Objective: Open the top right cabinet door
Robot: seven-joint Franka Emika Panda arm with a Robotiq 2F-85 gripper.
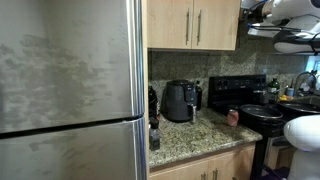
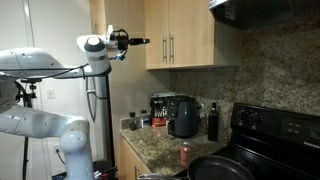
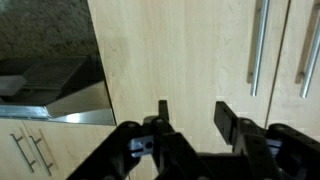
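Top right cabinet door (image 3: 314, 100), a tall flat light-wood panel with a slim vertical silver bar handle (image 3: 303, 40) on its left edge, sits shut ahead of the fingers in the wrist view. Straight ahead of the black two-finger gripper (image 3: 195, 115) is this same light-wood door (image 3: 180, 50). The fingers (image 3: 163, 112) stand apart with bare wood showing between them. They grip nothing and are clear of both handles. In an exterior view the gripper (image 2: 146, 41) hangs just short of the doors.

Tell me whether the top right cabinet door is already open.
No: in an exterior view the top right cabinet door lies shut, flush with the matching door beside it.
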